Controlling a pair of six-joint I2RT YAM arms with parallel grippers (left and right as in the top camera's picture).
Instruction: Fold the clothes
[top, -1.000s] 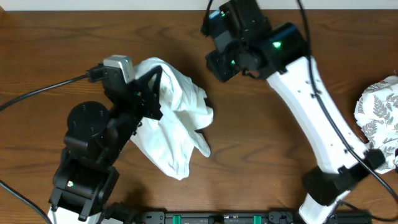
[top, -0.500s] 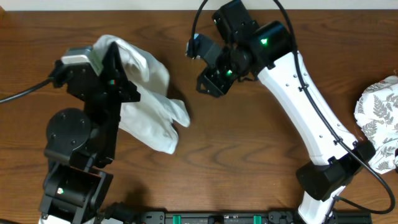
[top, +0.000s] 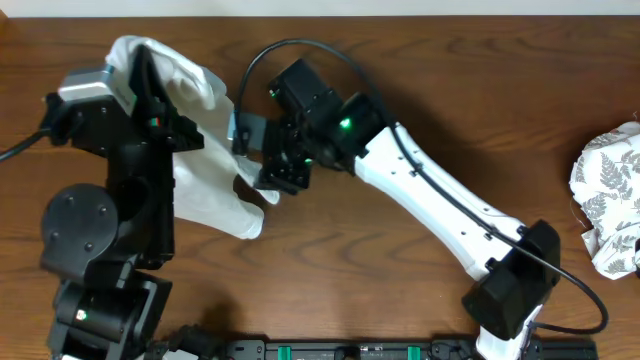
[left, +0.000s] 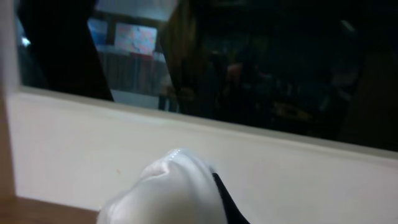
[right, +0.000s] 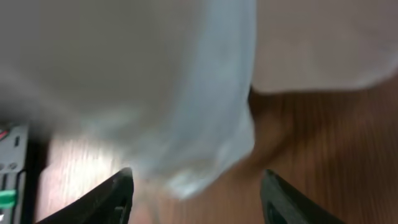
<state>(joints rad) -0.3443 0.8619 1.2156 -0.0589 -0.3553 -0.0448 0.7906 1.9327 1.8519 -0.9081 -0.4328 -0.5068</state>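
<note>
White at the very tip: clamps a fold of the T-shirt in the left gripper, jaws pressed together on the fabric, up at the back left of the wooden table. From the left wrist, shows only a rounded white bulge of the T-shirt with a dark sliver beside it and a pale band of wall behind. Drapes down and to the right from that pinch, alongside the black left arm, ending in a loose lower corner either touching the wood or just above it; cannot tell which. Meets the right gripper at that hanging right-hand edge, jaws standing apart with nothing pinched between them. From the right wrist, looks onto blurred white folds just ahead of two black fingertips, set well apart, with a hem dipping toward the gap and brown wood beyond. Reaches in on the white right arm, stretched diagonally across the table from its base at the front right. Farther out, leaves a second white cloth printed with grey fern leaves crumpled at the right edge of the table, well apart from both grippers and from the T-shirt.
</note>
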